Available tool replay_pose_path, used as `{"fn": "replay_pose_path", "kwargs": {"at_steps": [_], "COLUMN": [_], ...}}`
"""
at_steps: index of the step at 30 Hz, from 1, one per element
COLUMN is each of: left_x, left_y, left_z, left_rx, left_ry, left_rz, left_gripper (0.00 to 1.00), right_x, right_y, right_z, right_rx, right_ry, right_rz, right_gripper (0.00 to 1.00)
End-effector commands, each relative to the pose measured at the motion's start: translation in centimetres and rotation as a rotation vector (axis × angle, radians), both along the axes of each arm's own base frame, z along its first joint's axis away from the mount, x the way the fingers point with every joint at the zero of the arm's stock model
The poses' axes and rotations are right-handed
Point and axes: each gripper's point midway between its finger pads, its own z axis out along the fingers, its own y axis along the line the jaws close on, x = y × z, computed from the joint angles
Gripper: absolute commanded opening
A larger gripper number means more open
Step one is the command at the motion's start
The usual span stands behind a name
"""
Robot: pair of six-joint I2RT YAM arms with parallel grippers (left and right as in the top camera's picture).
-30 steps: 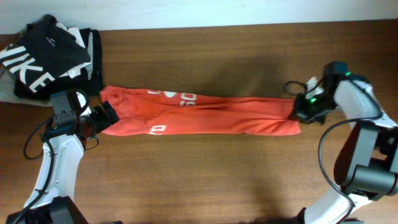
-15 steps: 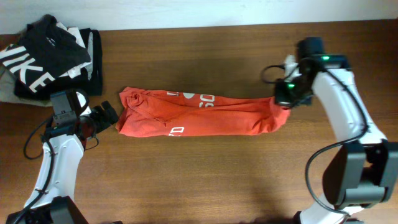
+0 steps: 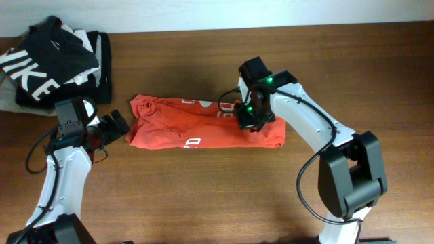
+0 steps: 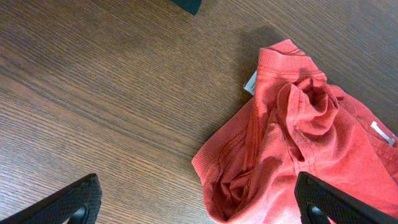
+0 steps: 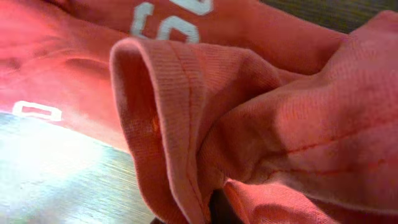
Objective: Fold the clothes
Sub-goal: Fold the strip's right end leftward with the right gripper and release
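The red-orange cotton T-shirt (image 3: 196, 125) lies mid-way across the brown wooden table (image 3: 217, 196) as a long, narrow rumpled band, its right end doubled over toward the middle. It looks light, limp and clingy rather than slippery. I would pinch it at a ribbed hem or the collar, where the layers stay together. The right claw (image 3: 247, 116) sits on that doubled end. Its fingers are buried in cloth, but a bunched hem fills the wrist view, so it seems clamped on the shirt. The left claw (image 3: 116, 127) gapes wide and empty just beside the collar end, touching nothing
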Motion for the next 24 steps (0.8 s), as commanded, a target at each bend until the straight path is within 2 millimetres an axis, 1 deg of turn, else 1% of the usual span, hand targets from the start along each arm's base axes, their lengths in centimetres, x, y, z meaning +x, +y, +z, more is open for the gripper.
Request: {"fn": "replay_pose_path", "kwargs": {"at_steps": [1,2,3,4,7,9,11,13,14,16,17,18,19,21,22,24], "left_x": [0.1,0.1,0.1,0.1,0.1,0.1,0.1,0.1,0.1,0.1,0.1,0.1,0.2,0.5,0.8,1.6], "left_y": [-0.1,-0.1,-0.1,-0.1,-0.1,-0.1,-0.1,-0.1,-0.1,-0.1,-0.1,-0.1,-0.1,-0.7,-0.9,-1.0], "left_z": [0.0,0.0,0.0,0.0,0.0,0.0,0.0,0.0,0.0,0.0,0.0,0.0,0.0,0.2,0.4,1.0], "left_rx": [-0.007,-0.007,-0.007,-0.007,-0.007,-0.007,-0.007,-0.007,-0.007,-0.007,-0.007,-0.007,-0.007,-0.034,-0.046,-0.033], "left_ry": [-0.002,-0.002,-0.002,-0.002,-0.002,-0.002,-0.002,-0.002,-0.002,-0.002,-0.002,-0.002,-0.005,-0.022,-0.038,-0.08], "left_rz": [-0.008,-0.008,-0.008,-0.008,-0.008,-0.008,-0.008,-0.008,-0.008,-0.008,-0.008,-0.008,-0.008,-0.028,-0.039,-0.069], "left_gripper": [0.99,0.99,0.99,0.99,0.99,0.99,0.99,0.99,0.99,0.99,0.99,0.99,0.99,0.99,0.99,0.99], "right_x": [-0.1,-0.3,-0.3,-0.4,-0.6,-0.4,-0.1,0.4,0.7,2.1,2.8,4.0,4.9,5.9,6.1,6.2], "right_y": [1.7,1.9,2.1,2.4,4.1,4.2,3.1,1.5,0.5,-2.7,-4.4,-7.2,-9.6,-14.1,-16.3,-21.2], "right_z": [0.0,-0.5,-0.7,-1.0,-0.8,-0.6,0.0,1.0,1.7,3.2,3.7,4.3,4.5,4.5,4.5,4.5], "right_rx": [0.023,0.02,0.023,0.029,0.094,0.102,0.091,0.082,0.077,0.077,0.077,0.08,0.085,0.087,0.087,0.089], "right_ry": [0.001,0.01,0.019,0.027,0.03,0.024,0.038,0.058,0.068,0.074,0.072,0.06,0.048,0.036,0.031,0.027], "right_rz": [0.008,0.008,0.0,0.001,0.026,0.025,0.0,-0.037,-0.063,-0.146,-0.19,-0.261,-0.321,-0.428,-0.478,-0.595], "right_gripper": [0.08,0.14,0.29,0.5,0.5,0.5,0.52,0.53,0.58,0.73,0.94,0.99,0.99,0.99,0.99,0.99]}}
